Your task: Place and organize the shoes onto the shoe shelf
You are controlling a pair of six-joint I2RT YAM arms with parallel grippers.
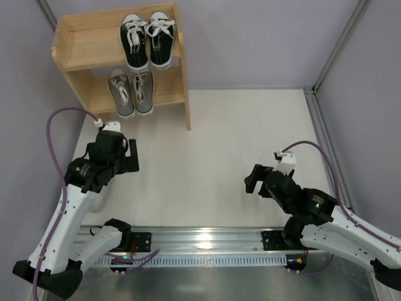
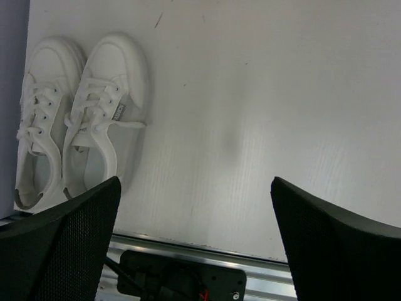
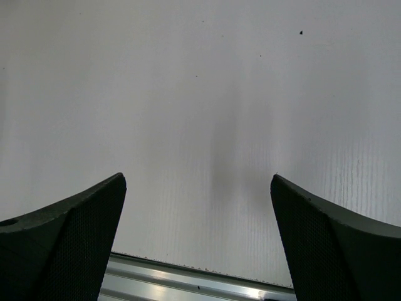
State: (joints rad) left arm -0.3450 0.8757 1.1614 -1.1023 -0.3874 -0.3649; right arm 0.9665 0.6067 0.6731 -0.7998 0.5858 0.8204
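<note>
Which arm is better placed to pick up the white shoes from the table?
Left, most likely. The white shoes lie near the open left gripper in its wrist view; the right gripper sees only bare table.

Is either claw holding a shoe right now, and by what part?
Nothing is held: the left gripper and right gripper are both open and empty; the white shoes lie ungripped.

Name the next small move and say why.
Probably swing the open, empty left gripper over the white pair and lower onto one shoe: the black pair and grey pair already sit on the shelf, while the white ones lie on the table.
</note>
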